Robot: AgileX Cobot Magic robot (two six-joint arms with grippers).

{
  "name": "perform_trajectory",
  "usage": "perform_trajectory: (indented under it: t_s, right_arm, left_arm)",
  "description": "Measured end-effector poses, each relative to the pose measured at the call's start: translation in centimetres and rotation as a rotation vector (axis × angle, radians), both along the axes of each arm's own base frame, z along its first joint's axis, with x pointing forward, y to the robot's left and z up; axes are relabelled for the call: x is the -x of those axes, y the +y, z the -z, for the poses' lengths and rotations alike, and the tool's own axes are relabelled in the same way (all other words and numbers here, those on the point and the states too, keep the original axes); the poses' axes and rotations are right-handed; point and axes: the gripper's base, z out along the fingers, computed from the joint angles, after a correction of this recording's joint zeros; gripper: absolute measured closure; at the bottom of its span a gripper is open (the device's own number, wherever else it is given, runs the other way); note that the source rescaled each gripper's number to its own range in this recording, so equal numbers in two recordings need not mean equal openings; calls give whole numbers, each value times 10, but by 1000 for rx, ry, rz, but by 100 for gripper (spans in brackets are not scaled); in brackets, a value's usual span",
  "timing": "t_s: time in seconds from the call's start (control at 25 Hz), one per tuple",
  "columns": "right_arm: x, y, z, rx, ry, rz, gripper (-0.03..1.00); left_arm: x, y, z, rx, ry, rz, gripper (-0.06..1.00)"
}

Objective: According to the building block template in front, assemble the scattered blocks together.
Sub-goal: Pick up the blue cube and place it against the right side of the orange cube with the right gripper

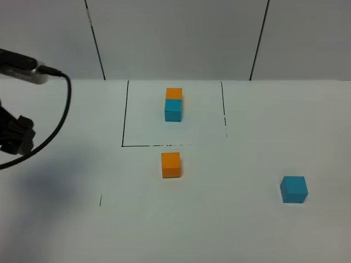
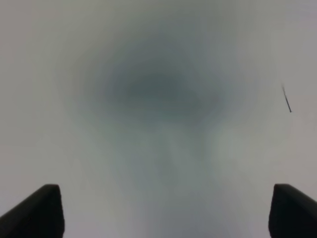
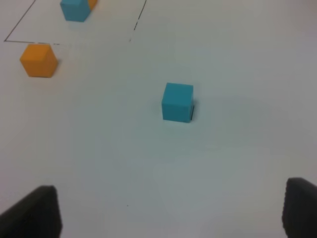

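Observation:
The template sits inside a black-lined square [image 1: 125, 115]: a blue cube [image 1: 173, 110] with an orange cube [image 1: 174, 93] right behind it. A loose orange cube [image 1: 171, 165] lies just in front of the square. A loose blue cube [image 1: 294, 189] lies at the front right. My left gripper [image 2: 158, 213] is open and empty over bare table at the far left; its arm [image 1: 16, 137] shows in the high view. My right gripper [image 3: 171, 213] is open and empty, some way short of the loose blue cube [image 3: 177, 102]; the loose orange cube [image 3: 38, 60] lies beyond.
The table is white, with a short black mark [image 1: 100, 200] at the front left. A black cable [image 1: 60, 109] hangs from the left arm. Grey wall panels stand behind the table.

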Motion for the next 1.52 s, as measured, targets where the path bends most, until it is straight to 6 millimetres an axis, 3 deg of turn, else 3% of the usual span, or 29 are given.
perform_trajectory:
  t_s: [0.48,0.76,1.0,1.32,1.52]
  right_arm:
    - [0,0,0,0,0,0,19]
    - [0,0,0,0,0,0,19]
    - [0,0,0,0,0,0,19]
    - [0,0,0,0,0,0,19]
    - [0,0,0,0,0,0,19]
  left_arm:
    - [141,31,-24,-39,-287,-253,20]
    - [210,36,-10,35,-398,-277,20]
    - [241,30,19,147,-406,-250,20]
    - [271,23,20,256,-526,-152,21]
    - [280,19,32,283,-551,-76,23]
